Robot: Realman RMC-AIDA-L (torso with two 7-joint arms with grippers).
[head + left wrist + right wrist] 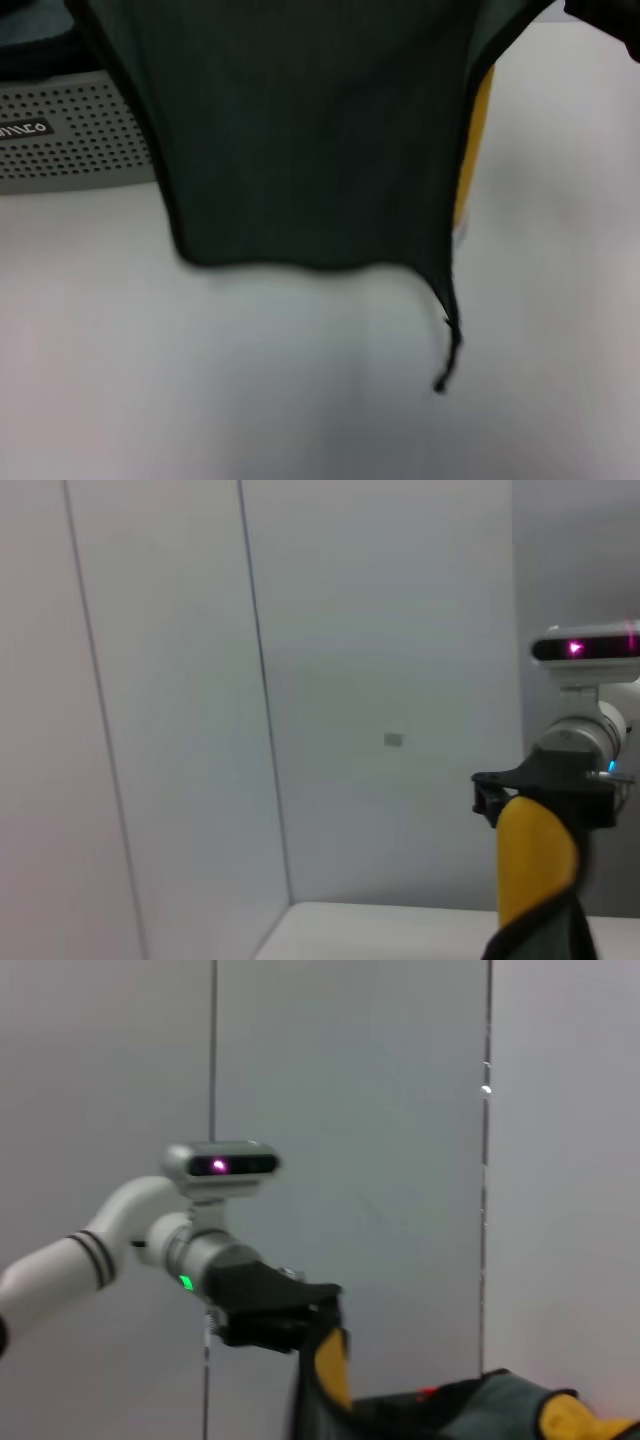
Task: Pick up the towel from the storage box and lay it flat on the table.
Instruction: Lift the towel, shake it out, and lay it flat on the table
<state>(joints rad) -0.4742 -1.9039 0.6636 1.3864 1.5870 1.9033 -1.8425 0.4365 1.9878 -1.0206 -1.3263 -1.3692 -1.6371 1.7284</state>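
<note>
- Head view: we see the table (300,400), white and matte, filling the lower half of the picture and running up the right side.
- We find the towel (310,130) next in size. It hangs in the air above the table, dark green face toward us, spread wide at the top and narrower at its lower hem. A strip of its yellow reverse shows along its right edge. The black edging follows the hem, and a thin black loop dangles from the lower right corner. The hem appears clear of the table.
- We note the storage box (75,135) at far left, behind the towel, standing on the table. Its grey wall is perforated with round holes and carries white lettering.
- Right claw (545,800), seen from the left wrist view: black, clamped on a top corner of the towel, yellow face outward.
- Left claw (300,1322), seen from the right wrist view: black, likewise pinching the towel's upper edge, with cloth sagging between the two claws.
</note>
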